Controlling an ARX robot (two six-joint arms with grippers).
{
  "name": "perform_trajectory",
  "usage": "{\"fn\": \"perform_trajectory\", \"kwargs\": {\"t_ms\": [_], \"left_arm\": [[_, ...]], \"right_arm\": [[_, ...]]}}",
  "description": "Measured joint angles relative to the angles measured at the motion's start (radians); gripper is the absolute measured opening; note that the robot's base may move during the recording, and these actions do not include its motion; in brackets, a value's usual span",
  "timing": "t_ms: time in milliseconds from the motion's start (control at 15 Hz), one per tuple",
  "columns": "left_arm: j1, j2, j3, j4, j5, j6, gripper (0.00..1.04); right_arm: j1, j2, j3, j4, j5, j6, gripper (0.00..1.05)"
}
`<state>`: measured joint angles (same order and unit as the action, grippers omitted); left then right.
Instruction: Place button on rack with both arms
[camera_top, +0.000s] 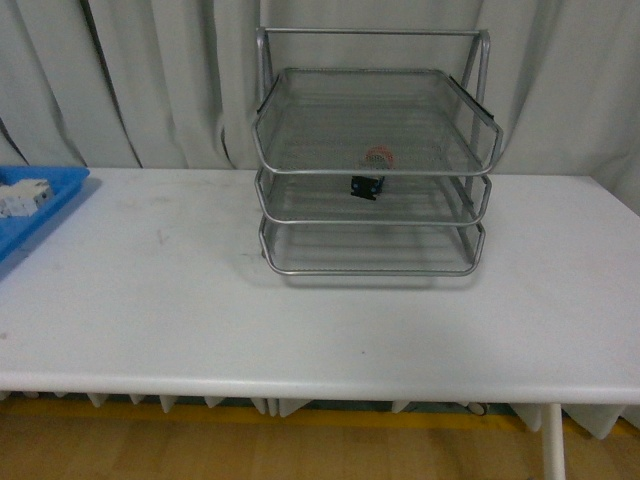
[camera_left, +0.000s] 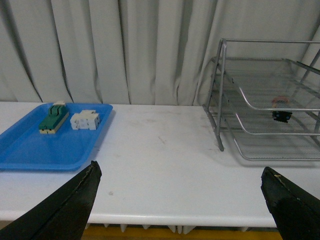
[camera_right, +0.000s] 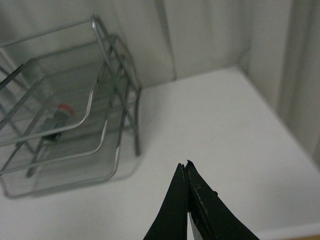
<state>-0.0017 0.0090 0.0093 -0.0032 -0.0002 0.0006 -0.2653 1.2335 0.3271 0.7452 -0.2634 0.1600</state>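
The silver wire-mesh rack (camera_top: 372, 150) stands at the back of the white table, three tiers high. The button (camera_top: 375, 172), red cap over a dark body, lies on the rack's middle tier. It shows too in the left wrist view, button (camera_left: 281, 111) inside the rack (camera_left: 265, 100), and in the right wrist view, button (camera_right: 57, 121) inside the rack (camera_right: 70, 115). My left gripper (camera_left: 180, 175) is open over the table's front edge, nothing between its fingers. My right gripper (camera_right: 184, 166) is shut and empty, to the right of the rack. Neither arm appears in the front view.
A flat blue tray (camera_left: 30, 145) lies at the table's left end, holding a green-topped cream block (camera_left: 53, 118) and a white blocky component (camera_left: 85, 120). The same blue tray (camera_top: 30, 215) shows at the front view's left edge. Pale curtains hang behind.
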Motion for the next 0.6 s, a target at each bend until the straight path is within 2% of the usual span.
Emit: {"fn": "perform_trajectory", "kwargs": {"t_ms": [67,267,533,600], "left_arm": [[0.000,0.000,0.000,0.000,0.000,0.000,0.98],[0.000,0.000,0.000,0.000,0.000,0.000,0.98],[0.000,0.000,0.000,0.000,0.000,0.000,0.98],[0.000,0.000,0.000,0.000,0.000,0.000,0.98]], "right_arm": [[0.008,-0.114,-0.104,0.065,0.012,-0.083,0.02],[0.101,-0.580,-0.205,-0.254,0.095,-0.141,0.02],[0.156,-0.755,-0.253,-0.337,0.156,-0.153,0.02],[0.230,-0.792,-0.270,-0.371,0.240,-0.153,0.02]]}}
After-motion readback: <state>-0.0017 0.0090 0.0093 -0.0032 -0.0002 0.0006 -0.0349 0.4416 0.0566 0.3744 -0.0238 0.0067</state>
